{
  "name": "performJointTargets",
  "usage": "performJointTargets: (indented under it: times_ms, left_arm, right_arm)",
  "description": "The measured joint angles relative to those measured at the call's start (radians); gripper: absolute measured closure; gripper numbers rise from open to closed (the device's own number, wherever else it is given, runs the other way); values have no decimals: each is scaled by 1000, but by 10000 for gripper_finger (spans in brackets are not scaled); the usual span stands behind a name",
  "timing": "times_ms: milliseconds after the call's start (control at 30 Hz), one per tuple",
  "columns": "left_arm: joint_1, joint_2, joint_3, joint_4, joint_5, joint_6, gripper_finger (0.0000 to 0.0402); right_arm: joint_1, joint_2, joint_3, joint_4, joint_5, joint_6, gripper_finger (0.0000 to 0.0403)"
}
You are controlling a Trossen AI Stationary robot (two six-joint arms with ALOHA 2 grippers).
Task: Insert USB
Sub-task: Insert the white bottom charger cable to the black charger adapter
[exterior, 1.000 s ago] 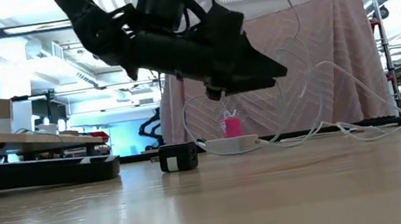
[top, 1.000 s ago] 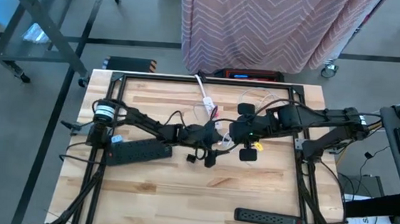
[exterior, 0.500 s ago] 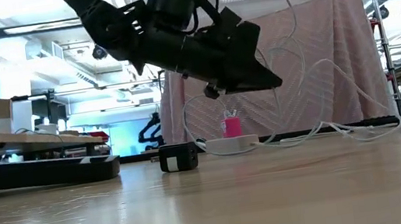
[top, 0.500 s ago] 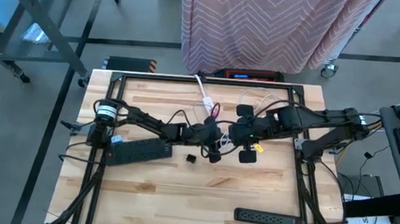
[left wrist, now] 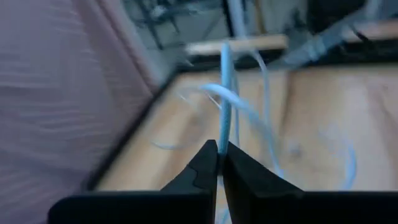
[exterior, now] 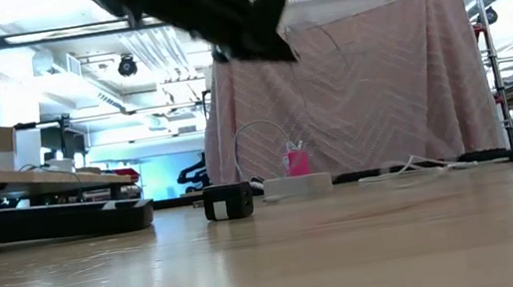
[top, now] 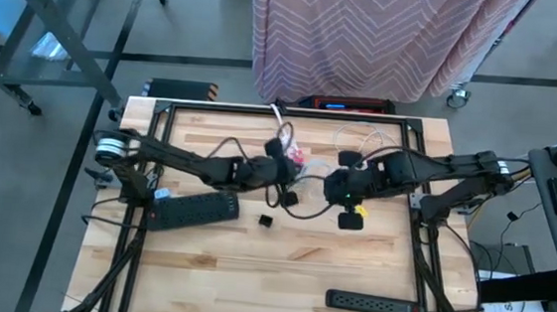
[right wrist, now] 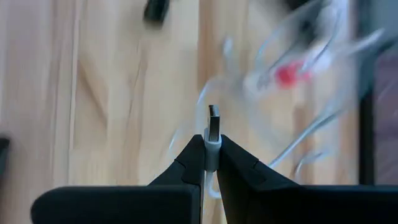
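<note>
A thin white cable (left wrist: 225, 93) ends in a USB plug (right wrist: 213, 121) with a bare metal tip. In the high view both grippers hang over the table's middle, toward the far edge. My left gripper (left wrist: 220, 149) is shut on the cable. My right gripper (right wrist: 211, 146), just to its right (top: 331, 187), is shut on the plug. A white hub (exterior: 295, 185) with a pink plug (exterior: 295, 162) in it lies flat at the far middle. A small black cube (exterior: 227, 201) sits on the wood nearer the front. My left gripper pinches a stretch of the white cable (left wrist: 222, 134) between its two fingertips. The cable runs on straight past the fingertips, clear of the table. My right gripper pinches the USB plug's white body (right wrist: 212, 152) between its two fingertips. The fingers lie along the plug, whose metal tip (right wrist: 213, 114) sticks out past them, above the table.
A black power strip (top: 195, 209) lies at the left under the left arm. Another black power strip (top: 376, 305) lies near the front right edge. Loose loops of white cable (top: 360, 138) lie at the far middle. The table's metal frame (top: 162, 117) borders the wood.
My left gripper has risen and gone toward the table's far edge, away from the black cube, and now has the white cable between its fingers. The cable's hanging loops have been drawn up out of the low view. My right gripper has sunk slightly with the plug.
</note>
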Motion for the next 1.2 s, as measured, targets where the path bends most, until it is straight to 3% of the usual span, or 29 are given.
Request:
performJointTargets:
  times_ms: [133, 267, 633, 767, 967, 1200]
  left_arm:
    - [1, -109, -21, -23, -91, 43, 400]
    - [11, -210, -46, -13, -102, 52, 401]
    - [52, -381, -70, -15, -152, 63, 401]
    - [89, -426, -70, -10, -152, 69, 401]
    - [132, -399, -73, -74, -11, -7, 402]
    - [178, -226, -81, -92, 6, -40, 401]
  right_arm:
    - [35, -2, -104, -35, -34, 118, 389]
    - [83, -2, -216, -22, -45, 215, 389]
    - [196, -2, -425, 260, -290, 332, 389]
    - [217, -2, -445, 287, -322, 359, 389]
    - [220, -2, -427, 293, -314, 336, 389]
    - [220, -2, -400, 345, -313, 277, 389]
